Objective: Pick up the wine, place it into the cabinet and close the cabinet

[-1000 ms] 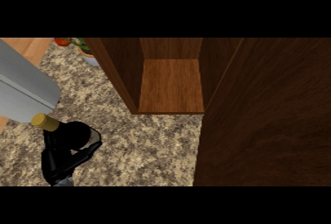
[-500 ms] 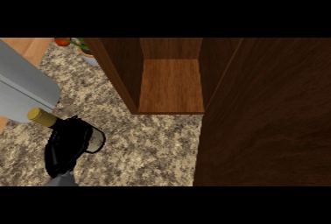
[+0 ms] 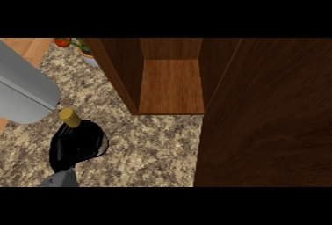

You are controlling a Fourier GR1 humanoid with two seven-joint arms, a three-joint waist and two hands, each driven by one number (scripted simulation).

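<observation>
The wine bottle [image 3: 69, 117] shows only as a yellow-capped neck and dark shoulders, standing out of my left hand [image 3: 77, 147] at the lower left. The black fingers curl round the bottle's body and hide most of it. The hand hangs over the speckled counter [image 3: 156, 149], to the left of and nearer than the cabinet's opening. The wooden cabinet [image 3: 172, 85] stands open at the top centre, its shelf bare. Its door [image 3: 266, 114] is swung out and fills the right side. My right hand does not show.
A large grey object stands at the left edge, close to the bottle's cap. At the far top left, beside the cabinet's left wall [image 3: 117, 70], sit a red and green item [image 3: 63, 42] and a pale pot [image 3: 91, 59].
My left hand has carried the bottle to the right and slightly farther, toward the cabinet's opening. The bottle's neck still shows. The cabinet door has not moved.
</observation>
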